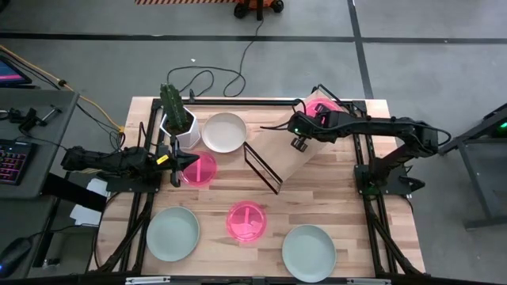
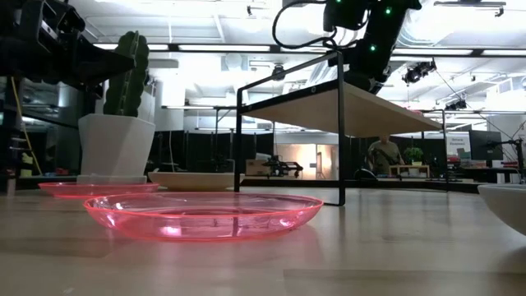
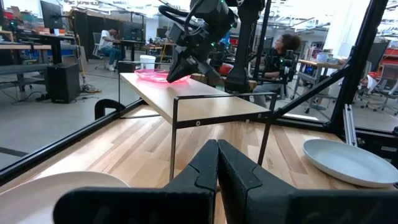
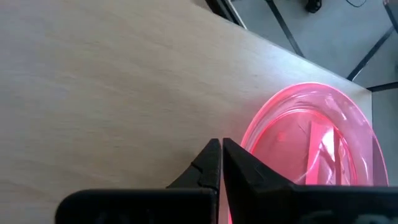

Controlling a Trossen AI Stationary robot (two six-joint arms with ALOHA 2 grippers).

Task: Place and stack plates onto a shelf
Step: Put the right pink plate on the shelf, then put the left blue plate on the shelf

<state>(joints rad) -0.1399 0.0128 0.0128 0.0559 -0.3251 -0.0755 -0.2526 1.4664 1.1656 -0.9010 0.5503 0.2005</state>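
Note:
The shelf (image 1: 289,154) stands slantwise mid-table on its black frame. One pink plate (image 1: 321,107) lies flat on the board's far end. My right gripper (image 1: 307,120) is shut, pointing down over the board right beside that plate (image 4: 311,137). My left gripper (image 1: 178,168) is shut and hovers at the left rim of a second pink plate (image 1: 198,169) on the table, raised above it. A third pink plate (image 1: 247,221), two grey-green plates (image 1: 173,233) (image 1: 309,252) and the cream-white plate (image 1: 224,131) lie flat on the tabletop. My right gripper's shut fingertips (image 4: 214,158) stand at the rim (image 4: 252,140) of the pink plate on the shelf, coming from above. I cannot tell whether they touch it. The plate lies flat on the board.
A white pot with a green cactus (image 1: 178,119) stands behind the left gripper, next to the cream-white plate. The shelf's black legs (image 2: 340,123) rise mid-table. Black frame rails run along the table's left and right sides. Bare wood (image 1: 317,198) lies between the shelf and the near plates.

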